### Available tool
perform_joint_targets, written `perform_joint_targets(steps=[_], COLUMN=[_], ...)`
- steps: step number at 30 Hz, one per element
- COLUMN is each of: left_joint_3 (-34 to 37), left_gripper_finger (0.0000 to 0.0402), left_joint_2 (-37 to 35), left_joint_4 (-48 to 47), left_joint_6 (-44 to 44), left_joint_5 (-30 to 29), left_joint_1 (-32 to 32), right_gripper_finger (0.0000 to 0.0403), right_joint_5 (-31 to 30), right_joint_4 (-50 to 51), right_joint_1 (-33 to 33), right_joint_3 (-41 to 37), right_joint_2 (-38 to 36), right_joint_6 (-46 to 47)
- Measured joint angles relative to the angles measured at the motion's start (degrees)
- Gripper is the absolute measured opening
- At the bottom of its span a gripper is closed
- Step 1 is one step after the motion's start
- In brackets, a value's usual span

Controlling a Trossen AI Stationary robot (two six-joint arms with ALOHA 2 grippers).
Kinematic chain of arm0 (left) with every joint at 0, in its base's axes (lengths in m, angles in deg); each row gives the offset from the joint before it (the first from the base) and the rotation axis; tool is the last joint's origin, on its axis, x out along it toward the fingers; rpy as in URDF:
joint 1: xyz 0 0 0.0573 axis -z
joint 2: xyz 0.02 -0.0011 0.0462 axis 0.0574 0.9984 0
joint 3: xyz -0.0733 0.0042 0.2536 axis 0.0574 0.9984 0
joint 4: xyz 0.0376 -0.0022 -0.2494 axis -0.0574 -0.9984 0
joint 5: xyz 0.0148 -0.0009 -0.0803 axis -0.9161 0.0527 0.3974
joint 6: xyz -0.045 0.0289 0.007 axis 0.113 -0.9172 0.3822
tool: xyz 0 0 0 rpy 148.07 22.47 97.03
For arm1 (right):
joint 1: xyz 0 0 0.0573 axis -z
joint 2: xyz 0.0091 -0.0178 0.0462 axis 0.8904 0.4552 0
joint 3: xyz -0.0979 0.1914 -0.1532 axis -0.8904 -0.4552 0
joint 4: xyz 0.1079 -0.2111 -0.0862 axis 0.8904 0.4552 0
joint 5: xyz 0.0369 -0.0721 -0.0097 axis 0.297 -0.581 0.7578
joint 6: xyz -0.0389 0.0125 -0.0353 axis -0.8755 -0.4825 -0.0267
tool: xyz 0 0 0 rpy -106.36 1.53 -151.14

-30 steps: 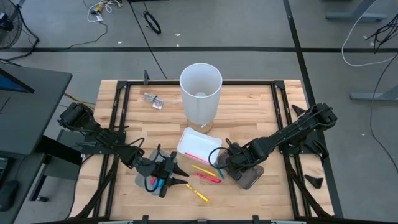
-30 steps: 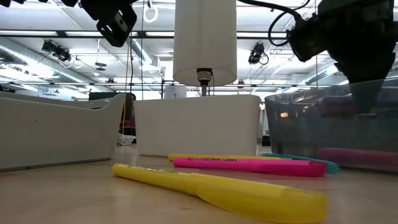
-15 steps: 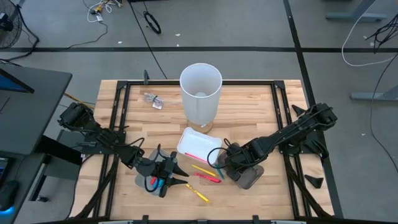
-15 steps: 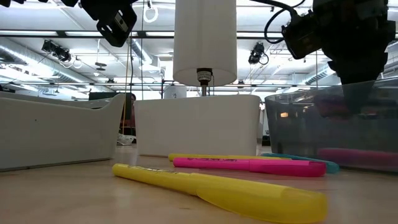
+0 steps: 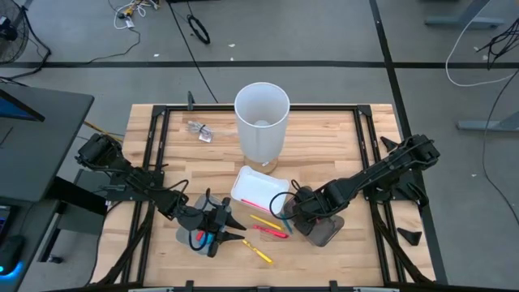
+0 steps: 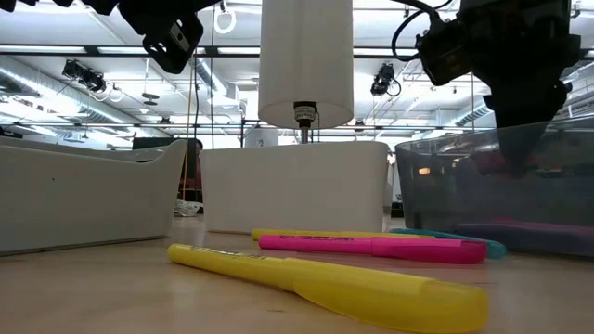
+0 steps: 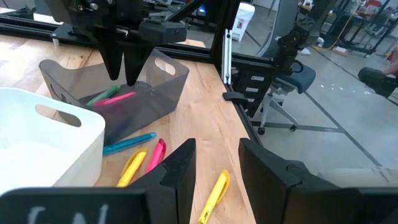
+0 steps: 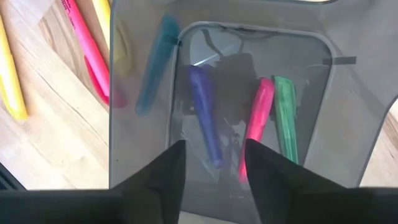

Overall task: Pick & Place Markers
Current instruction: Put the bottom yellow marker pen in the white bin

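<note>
My right gripper (image 8: 214,165) points down, open, over a smoky clear bin (image 5: 326,233). On the bin's floor lie a purple marker (image 8: 205,112), a pink one (image 8: 256,121) and a green one (image 8: 286,118), and nothing is between the fingers. On the wood between the bins lie two yellow markers (image 5: 260,254) (image 5: 261,219), a pink one (image 5: 272,232) and a teal one (image 6: 455,243). My left gripper (image 7: 216,165) is open and holds nothing. It hovers over a grey tray (image 5: 185,234) and points toward the table's right.
A white tray (image 5: 256,188) holding a pink marker stands at the table's middle. Behind it is a tall white lamp (image 5: 262,122). A small clear wrapper (image 5: 199,130) lies at the far left. Black frame rails (image 5: 154,146) run along the table's sides.
My right gripper has opened over the smoky bin while staying in place above it. My left arm has kept still.
</note>
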Motion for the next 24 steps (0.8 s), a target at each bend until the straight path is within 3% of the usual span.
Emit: perform_joint_targets(steps=[20, 24], left_joint_3=[0.0, -0.36], left_gripper_finger=[0.0126, 0.0126], left_joint_2=[0.0, 0.0], left_joint_4=[-0.01, -0.92], left_joint_6=[0.0, 1.02], left_joint_5=[-0.03, -1.25], left_joint_1=[0.0, 0.0], right_gripper_finger=[0.0149, 0.0145], right_joint_5=[-0.16, -3.33], right_joint_4=[0.02, 0.04], right_joint_1=[0.0, -0.02], right_joint_3=[-0.01, -0.02], right_joint_2=[0.0, 0.0], right_joint_6=[-3.2, -3.76])
